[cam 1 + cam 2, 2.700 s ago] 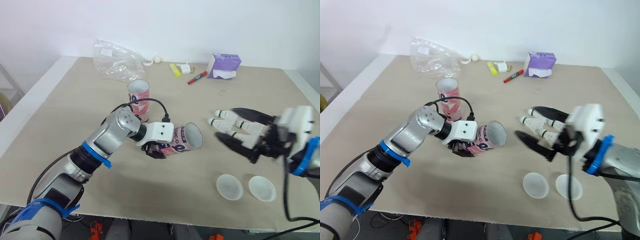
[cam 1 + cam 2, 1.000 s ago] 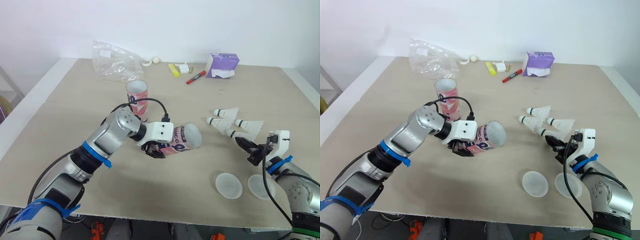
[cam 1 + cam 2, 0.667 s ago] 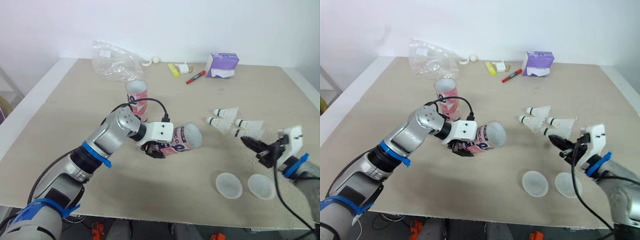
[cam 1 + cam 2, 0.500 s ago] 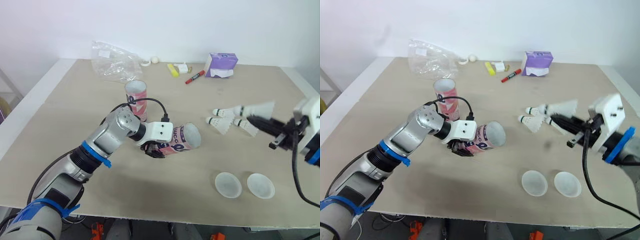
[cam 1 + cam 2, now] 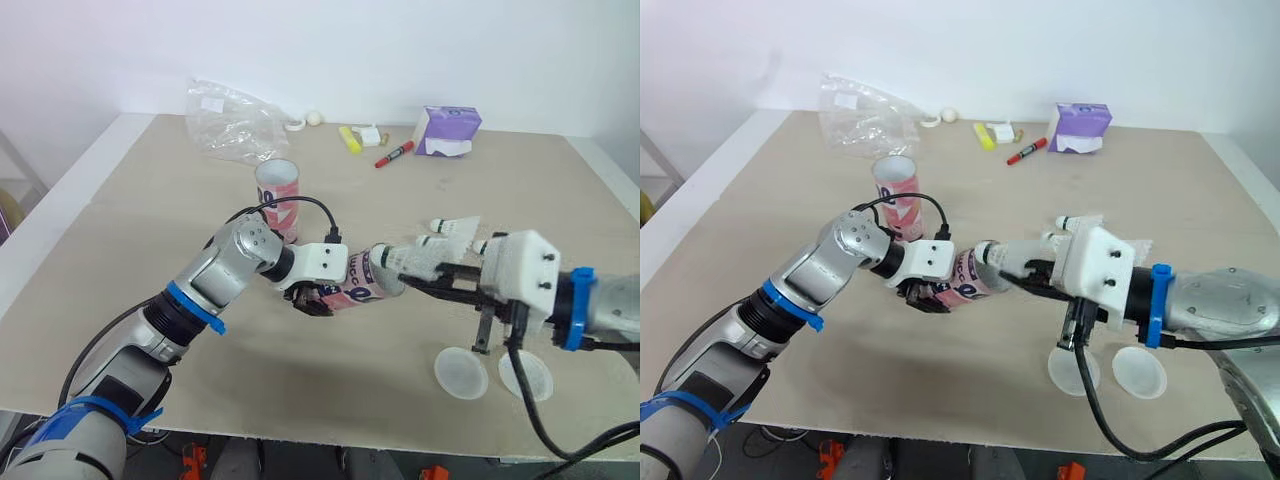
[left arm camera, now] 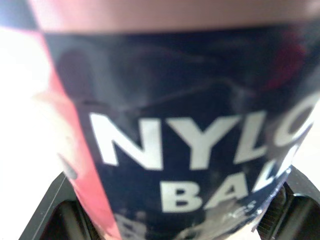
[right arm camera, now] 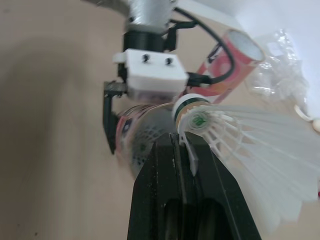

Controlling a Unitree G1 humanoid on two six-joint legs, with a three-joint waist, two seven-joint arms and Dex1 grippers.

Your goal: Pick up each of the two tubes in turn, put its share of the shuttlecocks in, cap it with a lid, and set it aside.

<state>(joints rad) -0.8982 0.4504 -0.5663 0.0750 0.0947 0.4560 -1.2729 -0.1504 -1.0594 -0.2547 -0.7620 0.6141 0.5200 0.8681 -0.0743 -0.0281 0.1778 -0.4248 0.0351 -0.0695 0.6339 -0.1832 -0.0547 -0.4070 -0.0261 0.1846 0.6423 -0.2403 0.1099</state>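
Nearest, off to the right: two round translucent white lids [image 5: 461,373], flat on the table, presumably parked there for capping. Just beyond, right gripper [image 7: 181,146] pressed together on a white feathered shuttlecock [image 7: 240,135], cork end aimed left at the mouth of the pink-and-navy cardboard tube [image 5: 352,284]. Looks like mid-insertion, cork right at the rim, not clearly inside yet. Tube held on its side, clamped around its closed end by the left gripper [image 5: 310,300], mouth turned right, probably so the feeding goes straight in. Further back, more white shuttlecocks [image 5: 455,228] lying loose on the right, and a second pink tube [image 5: 279,198] standing upright, left of centre. Along the far edge: crumpled clear plastic bag [image 5: 235,120], yellow highlighter [image 5: 350,140], red marker [image 5: 396,154], purple tissue pack [image 5: 447,131]. Pale beige wooden tabletop [image 5: 140,230], plain white wall [image 5: 450,40] behind.
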